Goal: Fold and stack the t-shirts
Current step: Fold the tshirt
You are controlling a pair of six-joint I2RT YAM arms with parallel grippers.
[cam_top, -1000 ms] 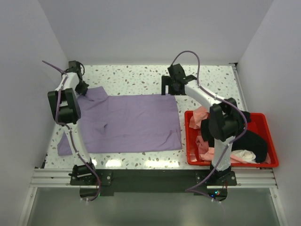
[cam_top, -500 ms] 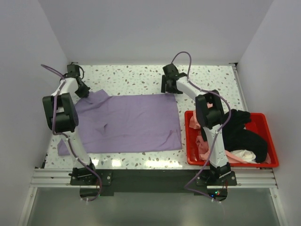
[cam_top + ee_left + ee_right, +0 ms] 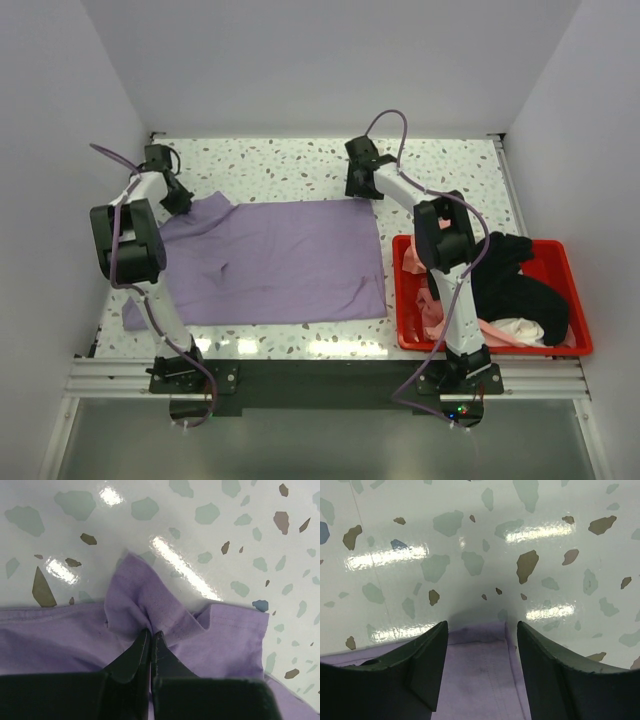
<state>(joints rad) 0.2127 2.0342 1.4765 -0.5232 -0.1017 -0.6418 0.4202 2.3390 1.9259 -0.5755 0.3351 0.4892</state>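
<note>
A large lavender t-shirt [image 3: 270,260] lies spread flat on the speckled table. My left gripper [image 3: 180,203] is at its far left corner, shut on a pinched fold of the cloth [image 3: 145,605], with the fingertips [image 3: 151,632] meeting at the fold. My right gripper [image 3: 362,190] is down at the shirt's far right corner. Its jaws [image 3: 482,627] stand open on either side of the hemmed corner [image 3: 480,670], apart from the cloth. Pink [image 3: 432,310], black [image 3: 520,290] and white [image 3: 520,330] t-shirts lie heaped in the red bin.
The red plastic bin [image 3: 575,300] sits at the right of the table, beside the lavender shirt's right edge. White walls close in the table on the left, back and right. Bare speckled tabletop [image 3: 280,165] runs along the far side behind the shirt.
My right arm has swung in over the shirt's far right corner and its jaws have narrowed around it. My left gripper has kept its hold and tugged the left corner slightly.
</note>
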